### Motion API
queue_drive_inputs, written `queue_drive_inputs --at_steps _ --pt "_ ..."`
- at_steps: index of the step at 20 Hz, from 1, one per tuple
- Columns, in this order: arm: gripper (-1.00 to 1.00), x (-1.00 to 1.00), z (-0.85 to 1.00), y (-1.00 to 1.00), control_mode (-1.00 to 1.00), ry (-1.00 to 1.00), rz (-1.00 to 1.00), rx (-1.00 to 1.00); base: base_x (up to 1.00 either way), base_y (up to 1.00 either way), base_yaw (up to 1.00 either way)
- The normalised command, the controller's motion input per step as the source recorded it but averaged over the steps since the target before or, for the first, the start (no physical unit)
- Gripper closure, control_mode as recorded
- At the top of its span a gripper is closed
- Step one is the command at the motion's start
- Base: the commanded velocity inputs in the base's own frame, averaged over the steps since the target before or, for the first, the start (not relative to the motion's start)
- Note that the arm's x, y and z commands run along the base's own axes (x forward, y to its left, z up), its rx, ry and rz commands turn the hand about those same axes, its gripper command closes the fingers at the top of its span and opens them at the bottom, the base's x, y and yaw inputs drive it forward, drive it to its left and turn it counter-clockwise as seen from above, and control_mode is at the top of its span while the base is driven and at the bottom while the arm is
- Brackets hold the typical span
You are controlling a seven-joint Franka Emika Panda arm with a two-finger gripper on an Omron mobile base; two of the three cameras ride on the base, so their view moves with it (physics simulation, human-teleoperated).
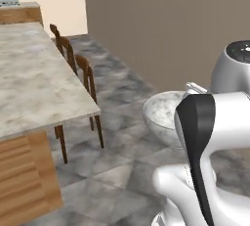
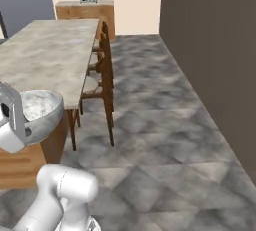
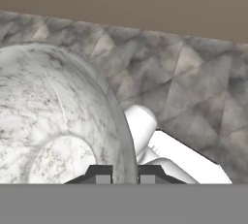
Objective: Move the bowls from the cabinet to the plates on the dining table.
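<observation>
Gripping the rim of the marbled bowl, the gripper is seen in the hand view with one finger inside the wall and one outside, clenched on that thin edge. In the left base view the dining table lies at nine o'clock, the stools are tucked along its edge at about ten o'clock, and the bowl is held over the tiled floor at three o'clock, well apart from the table top. In the right base view the bowl is shown at eight o'clock, near the table's corner. No plate can be made out on the visible stone. A slip is judged the main risk: a deep bowl pinched at one point of its rim may swing or rotate in the grip if the base is driven or the arm swung sharply. A second risk is a knock against the table edge or a stool back if the bowl is carried too low.
</observation>
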Motion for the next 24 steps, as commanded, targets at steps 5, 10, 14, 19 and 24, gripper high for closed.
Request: queue_drive_inputs --at_steps 5,10,14,19,24 --pt "1.00 0.00 0.00 0.00 1.00 0.00 0.00 0.00 1.00 -0.49 0.33" --pt "1.00 0.00 0.00 0.00 1.00 0.00 0.00 0.00 1.00 -0.56 0.31" --pt "1.00 0.00 0.00 0.00 1.00 0.00 0.00 0.00 1.00 -0.65 0.28" --pt "1.00 0.00 0.00 0.00 1.00 0.00 0.00 0.00 1.00 -0.74 0.24" --pt "1.00 0.00 0.00 0.00 1.00 0.00 0.00 0.00 1.00 -0.77 0.19"
